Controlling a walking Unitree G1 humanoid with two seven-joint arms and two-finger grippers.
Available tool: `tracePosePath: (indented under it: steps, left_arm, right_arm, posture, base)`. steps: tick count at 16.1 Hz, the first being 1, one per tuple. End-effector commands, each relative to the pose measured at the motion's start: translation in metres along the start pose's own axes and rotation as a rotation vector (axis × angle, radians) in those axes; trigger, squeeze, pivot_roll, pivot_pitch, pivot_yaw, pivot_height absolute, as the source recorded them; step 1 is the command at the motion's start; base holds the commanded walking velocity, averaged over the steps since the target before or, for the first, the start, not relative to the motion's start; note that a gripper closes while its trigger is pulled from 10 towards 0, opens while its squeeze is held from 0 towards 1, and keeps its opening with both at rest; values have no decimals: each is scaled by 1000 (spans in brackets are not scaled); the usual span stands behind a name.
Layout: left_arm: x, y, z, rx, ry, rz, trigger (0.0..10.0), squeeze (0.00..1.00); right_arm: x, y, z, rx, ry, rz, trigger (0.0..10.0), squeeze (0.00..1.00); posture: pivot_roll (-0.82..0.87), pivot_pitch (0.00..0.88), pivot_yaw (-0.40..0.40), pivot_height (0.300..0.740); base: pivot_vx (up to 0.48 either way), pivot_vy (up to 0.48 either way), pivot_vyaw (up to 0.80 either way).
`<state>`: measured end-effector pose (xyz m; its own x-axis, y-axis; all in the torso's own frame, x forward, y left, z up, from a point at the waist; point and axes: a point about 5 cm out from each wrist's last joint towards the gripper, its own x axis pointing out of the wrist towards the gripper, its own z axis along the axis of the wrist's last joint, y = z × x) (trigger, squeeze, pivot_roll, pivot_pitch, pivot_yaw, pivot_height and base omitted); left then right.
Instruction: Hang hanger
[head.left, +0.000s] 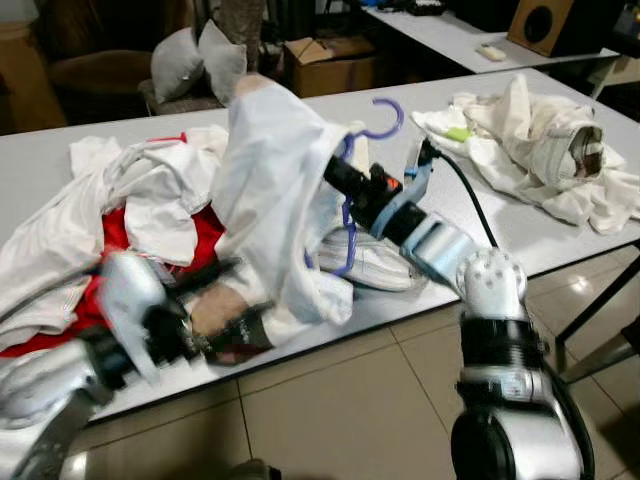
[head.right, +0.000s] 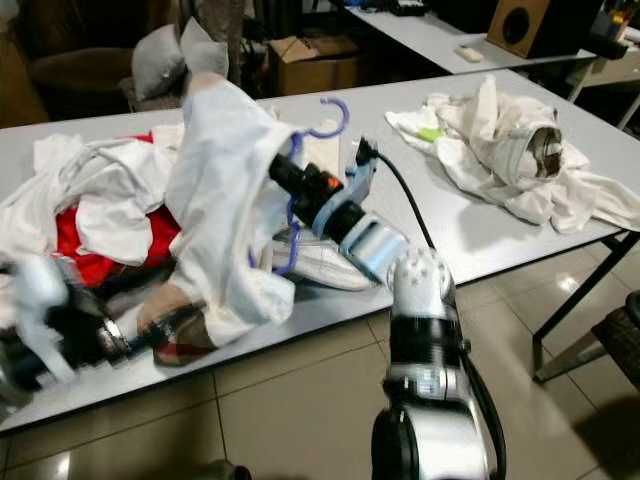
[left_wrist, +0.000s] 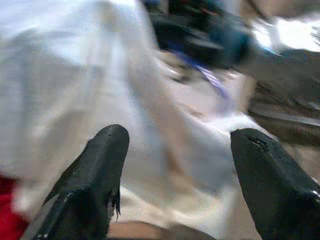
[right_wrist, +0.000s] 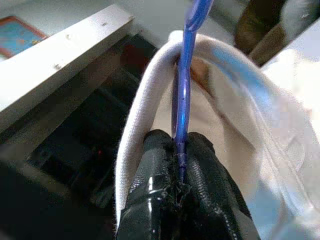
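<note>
**Hanger held inside white garment, above grey table**

Item 1. Blue hanger (head.left: 372, 125): thin plastic, hook end rising free above the right gripper (right_wrist: 181, 150), the rest running down past it and under cloth. In the right wrist view the two black fingers are pressed together on the blue rod, clamping it.

Item 2. White garment (head.left: 275, 190): draped over the hanger and over the right gripper's fingertips, lifted off the table in a tall fold. Its neck edge wraps round the rod just beyond the fingers. Lower hem hangs toward the left gripper.

Item 3. Left gripper (left_wrist: 175, 150): fingers spread wide apart, nothing between them, pointed at the hanging white cloth from below and near it. Blurred in the head views; contact with the cloth cannot be told.

Item 4. Grey table (head.left: 520, 225): beneath both grippers.

Item 5. Heap of white clothing with a red piece (head.left: 120, 235): on the table, beside the left gripper and behind it.

Item 6. Second pile of white cloth (head.left: 535, 150): on the table, well apart from the right gripper, on its outer side.

Item 7. Cardboard box (head.left: 330, 62): beyond the table's far edge.
</note>
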<state>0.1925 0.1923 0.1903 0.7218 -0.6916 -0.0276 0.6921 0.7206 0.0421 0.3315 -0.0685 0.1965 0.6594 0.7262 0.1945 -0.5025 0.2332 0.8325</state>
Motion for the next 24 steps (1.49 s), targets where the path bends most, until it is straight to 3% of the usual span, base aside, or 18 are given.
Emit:
tracePosePath:
  steps: [1,2,4,5,7,8,10,16,21,24]
  left_arm:
    - [-3,11,4,-22,-58,120,10000,1000]
    - [-4,19,1,-20,-59,220,10000,1000]
    - [4,18,0,-4,-43,243,10000,965]
    - [7,17,1,-21,-60,244,10000,839]
    - [18,15,-5,-82,-83,290,10000,761]
    - [17,19,-10,-113,-89,358,10000,259]
    - [11,26,-15,-136,-103,494,10000,0]
    - [-4,20,-21,-132,-104,589,10000,0]
    - [-3,10,-20,-92,-111,552,10000,0]
    - [-2,6,-20,-79,-109,547,10000,0]
  right_arm:
    - [-5,10,2,-20,-2,65,10000,0]
    - [-12,12,0,-21,-6,87,10000,0]
    - [-21,13,-1,-34,-8,94,10000,0]
    - [-23,13,-2,-37,-9,95,10000,0]
    - [-31,18,-4,-64,-4,121,10000,0]
    - [-36,20,-5,-94,3,126,10000,0]
    - [-45,19,-7,-163,8,93,10000,0]
    - [-74,39,-23,-265,133,250,10000,0]
    - [-86,41,-22,-290,147,256,10000,0]
    - [-94,35,-23,-361,163,208,10000,0]
  posture:
    - [34,0,-3,740]
    - [31,0,-1,740]
    - [25,0,11,740]
    - [22,0,13,740]
    - [16,0,21,740]
    - [15,0,21,740]
    - [14,0,18,740]
    - [19,0,17,740]
    - [24,0,4,740]
    - [30,0,0,740]
  base:
    - [0,0,0]
    - [0,0,0]
    - [0,0,0]
    - [0,0,0]
    - [0,0,0]
    - [0,0,0]
    - [0,0,0]
    - [0,0,667]
    - [0,0,800]
    - [0,0,800]
